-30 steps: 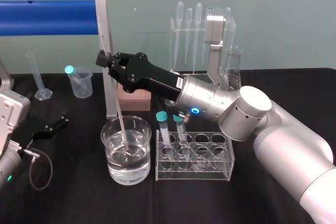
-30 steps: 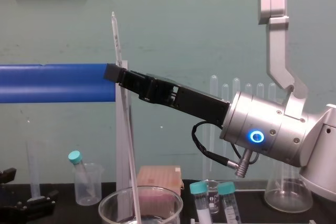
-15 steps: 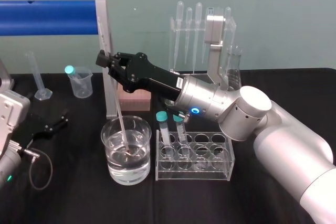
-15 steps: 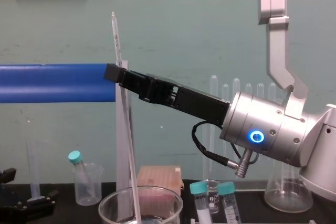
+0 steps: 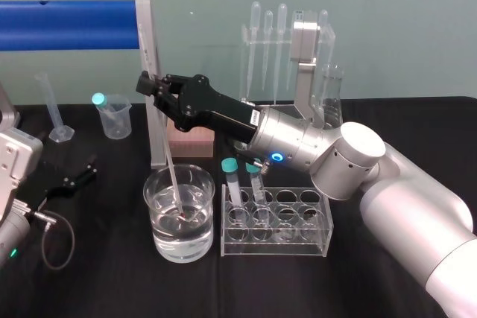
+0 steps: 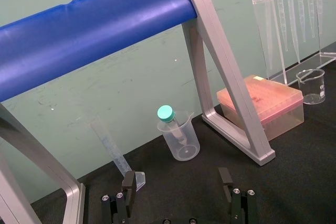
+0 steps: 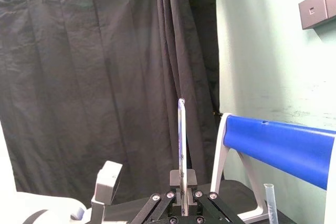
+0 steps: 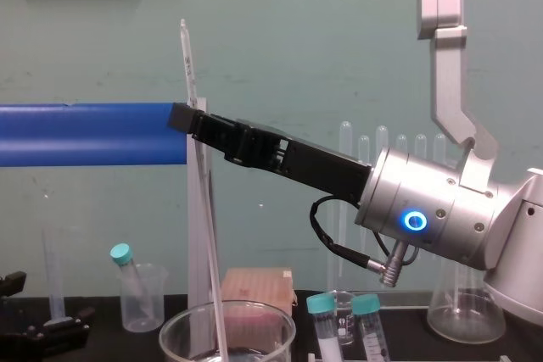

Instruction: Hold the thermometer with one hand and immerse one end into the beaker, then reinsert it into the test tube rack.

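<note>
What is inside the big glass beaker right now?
The beaker holds clear water and the red-tipped lower end of the thermometer, slanting down from the right gripper shut on it above. Whether the tip touches the glass bottom cannot be seen. Left gripper idles open at left.

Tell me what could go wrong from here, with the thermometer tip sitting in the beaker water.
1. The right claw pinches the thermometer far above its tip, and the rod is long, thin and tilted. Pushing down could jam the tip against the beaker bottom and snap it.
2. Swinging towards the test tube rack before lifting clear could catch the rim or the capped tubes.
The left claw sits parked, open.
</note>
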